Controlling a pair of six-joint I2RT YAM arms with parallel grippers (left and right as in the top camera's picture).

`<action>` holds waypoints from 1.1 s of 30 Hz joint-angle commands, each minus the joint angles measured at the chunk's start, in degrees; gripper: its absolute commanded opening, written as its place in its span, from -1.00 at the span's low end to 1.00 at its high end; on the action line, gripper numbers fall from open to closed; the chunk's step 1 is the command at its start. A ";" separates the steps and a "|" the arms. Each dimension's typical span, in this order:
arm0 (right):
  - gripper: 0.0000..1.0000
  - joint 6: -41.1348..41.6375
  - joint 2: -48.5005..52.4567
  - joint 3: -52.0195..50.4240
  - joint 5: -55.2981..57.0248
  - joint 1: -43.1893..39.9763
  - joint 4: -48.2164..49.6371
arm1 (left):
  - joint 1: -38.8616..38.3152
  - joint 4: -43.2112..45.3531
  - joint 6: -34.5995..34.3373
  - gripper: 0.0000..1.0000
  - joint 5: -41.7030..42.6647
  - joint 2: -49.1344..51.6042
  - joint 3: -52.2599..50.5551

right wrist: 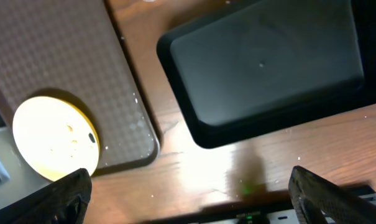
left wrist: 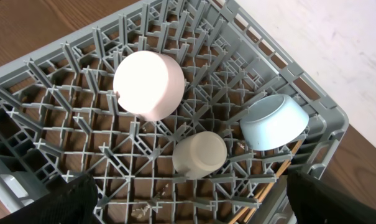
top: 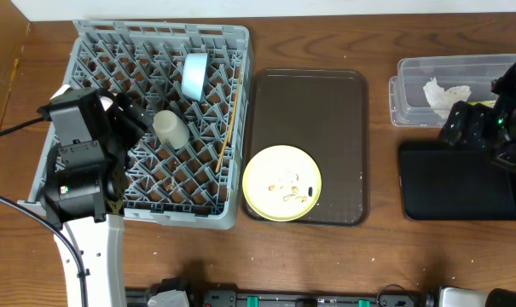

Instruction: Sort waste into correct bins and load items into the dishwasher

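Observation:
The grey dish rack [top: 95, 51] stands at the left. It holds a light blue bowl [top: 194, 75], a cream cup [top: 171, 128] and chopsticks [top: 229, 119] along its right side. The left wrist view shows the rack [left wrist: 82, 130] with a pinkish-white bowl [left wrist: 149, 84] upside down, the cup [left wrist: 200, 154], the blue bowl [left wrist: 275, 121] and the chopsticks [left wrist: 271, 180]. My left gripper [top: 128, 115] [left wrist: 188, 199] is open and empty above the rack. The yellow plate [top: 281, 182] [right wrist: 54, 137] with crumbs and a small wrapper [top: 311, 191] sits on the brown tray. My right gripper [top: 459, 124] [right wrist: 188, 193] is open and empty over the black bin [top: 462, 183] [right wrist: 268, 62].
The dark brown tray [top: 326, 111] [right wrist: 63, 56] lies between the rack and the bins. The clear tub [top: 411, 94] at the back right holds a crumpled white napkin [top: 445, 95]. Black equipment lines the table's front edge.

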 commanded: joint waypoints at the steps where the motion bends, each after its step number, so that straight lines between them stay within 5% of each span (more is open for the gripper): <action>1: 0.99 -6.27 -0.66 0.04 -4.98 1.07 -0.70 | 0.24 -0.57 -0.09 0.96 1.81 0.31 0.13; 5: 0.98 -8.46 -0.66 -0.04 -8.37 4.00 -1.62 | 0.24 -0.48 -0.37 0.96 14.19 0.31 0.13; 7: 0.98 -8.04 -0.66 -0.11 -10.67 5.25 -1.62 | 0.13 -3.52 -0.24 0.96 28.22 0.37 0.07; 10: 0.99 -8.96 -0.66 -0.11 -15.34 9.11 0.63 | -3.96 -8.00 9.75 0.96 41.79 1.66 -0.37; 15: 0.99 -11.26 -0.66 -0.11 -14.80 17.92 4.22 | -14.29 -20.76 14.97 0.96 25.42 5.05 -0.37; 23: 0.99 -7.93 -0.66 -0.11 -14.84 21.51 12.50 | -26.23 -21.97 14.93 0.96 18.78 10.80 -0.37; 25: 0.75 -7.21 -0.59 -0.13 -14.80 21.86 13.31 | -26.47 -21.57 13.33 0.96 14.58 11.93 -0.35; 28: 0.03 -7.17 0.59 -0.48 -13.46 24.02 15.06 | -24.98 -19.67 5.53 0.96 8.02 13.40 -0.35; 31: -0.31 -6.54 2.45 -2.89 -13.00 26.45 17.44 | -23.74 -16.94 5.44 0.96 8.04 13.42 -0.35; 33: -0.32 -4.98 3.80 -6.97 -12.55 28.24 20.81 | -23.19 -15.37 5.46 0.95 7.87 13.42 -0.35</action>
